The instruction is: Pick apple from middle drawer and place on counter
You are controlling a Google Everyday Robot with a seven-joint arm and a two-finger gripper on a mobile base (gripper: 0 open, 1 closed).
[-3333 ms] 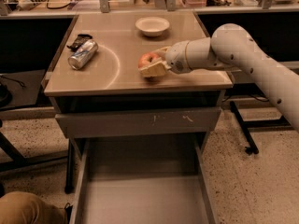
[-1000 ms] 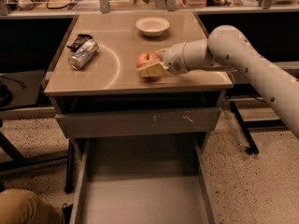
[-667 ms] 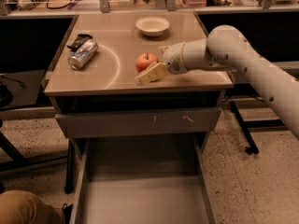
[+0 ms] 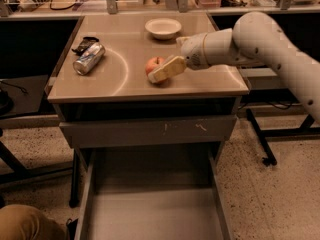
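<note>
The gripper (image 4: 161,70) is held low over the counter (image 4: 125,86), open and lifting away from the apple (image 4: 154,63). The apple has been let go. The gripper is carried by a white arm (image 4: 260,39) reaching in from the right. The apple is seen resting on the counter near the front edge, right of centre. It is small, round and red-orange, with a paler yellowish patch towards the top. A white bowl (image 4: 163,28) is set behind it, and a silver can (image 4: 89,59) is laid on its side well to the left. Below, the middle drawer (image 4: 150,209) is pulled out beneath a scratched grey drawer front (image 4: 145,131).
</note>
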